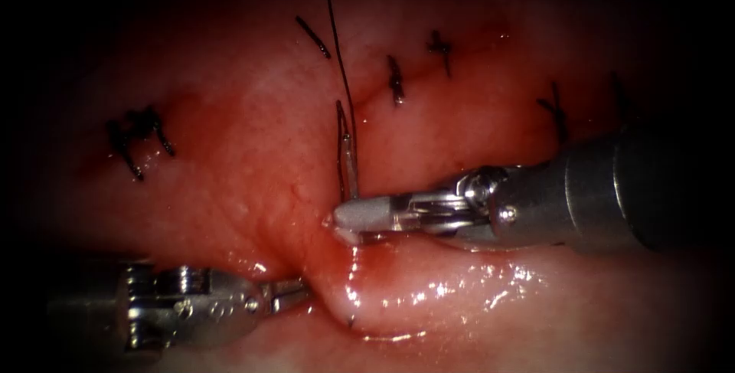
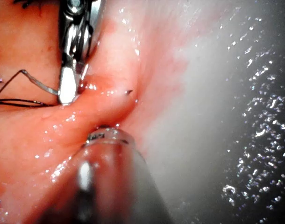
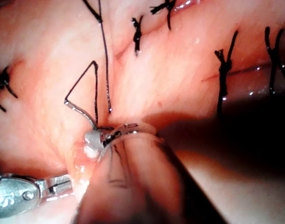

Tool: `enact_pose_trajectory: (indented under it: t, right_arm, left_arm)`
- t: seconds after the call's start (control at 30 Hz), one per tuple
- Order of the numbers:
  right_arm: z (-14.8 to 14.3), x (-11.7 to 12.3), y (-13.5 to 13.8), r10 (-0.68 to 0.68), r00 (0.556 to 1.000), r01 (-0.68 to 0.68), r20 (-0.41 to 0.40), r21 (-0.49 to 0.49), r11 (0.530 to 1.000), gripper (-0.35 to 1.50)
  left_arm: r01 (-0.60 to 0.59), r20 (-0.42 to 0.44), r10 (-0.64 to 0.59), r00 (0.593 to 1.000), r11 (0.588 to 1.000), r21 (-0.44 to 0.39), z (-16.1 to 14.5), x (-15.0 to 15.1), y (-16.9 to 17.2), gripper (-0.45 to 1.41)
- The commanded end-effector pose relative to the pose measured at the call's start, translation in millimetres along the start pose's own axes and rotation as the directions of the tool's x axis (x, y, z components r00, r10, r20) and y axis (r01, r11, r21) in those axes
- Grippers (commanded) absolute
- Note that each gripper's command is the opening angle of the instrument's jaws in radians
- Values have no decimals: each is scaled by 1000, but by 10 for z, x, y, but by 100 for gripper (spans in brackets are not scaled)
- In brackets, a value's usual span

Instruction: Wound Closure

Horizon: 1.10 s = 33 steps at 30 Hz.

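Note:
My right tool point(image 1: 341, 220) comes in from the right, its jaws shut on the curved needle point(image 1: 351, 165) near its tail, with the tip pressed against the tissue point(image 1: 253, 135). The needle's forward part is buried in a wet fold of tissue point(image 1: 383, 296). A small dark point point(image 2: 129, 92) pokes out of that fold. Black thread point(image 1: 337, 36) runs up from the needle's tail. In the right wrist view the same jaws point(image 3: 98, 140) hold the needle point(image 3: 81, 113), and the thread point(image 3: 104, 56) bends sharply at the tail. My left tool point(image 1: 287, 295) lies low on the left, its tip against the fold.
Several black knotted stitches point(image 1: 395, 80) cross the closed cut along the back, with another knot point(image 1: 138, 139) at far left. Red fluid point(image 1: 360, 262) pools by the right tool's tip. The left tool's shaft point(image 2: 105, 172) sits to the left of the fold.

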<state>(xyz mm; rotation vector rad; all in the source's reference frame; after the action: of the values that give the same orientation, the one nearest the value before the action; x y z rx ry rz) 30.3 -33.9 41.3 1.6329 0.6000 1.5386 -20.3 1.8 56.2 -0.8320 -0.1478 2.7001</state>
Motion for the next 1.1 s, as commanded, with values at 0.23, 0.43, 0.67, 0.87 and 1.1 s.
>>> enact_pose_trajectory:
  t: [0.23,0.43,0.67,0.87,1.1]
  right_arm:
    - [6,-20,7,-3,1000,3,21,-9,1000,-35]
    - [6,-34,8,-10,999,11,40,-10,1000,-35]
    - [9,-50,10,-19,998,20,64,-14,1000,-35]
    - [6,-66,5,-11,997,11,80,6,1000,-35]
    - [4,-69,3,-11,997,10,76,12,1000,-35]
  left_arm:
    - [1,1,-1,1000,1000,-3,7,-1,10,-13]
    - [1,1,-1,1000,1000,-4,7,-1,10,-13]
    - [1,1,-1,1000,1000,-4,7,-1,10,-13]
    - [1,1,-1,1000,1000,-4,7,-1,10,-13]
    - [2,1,-2,1000,1000,-4,6,-1,9,-12]
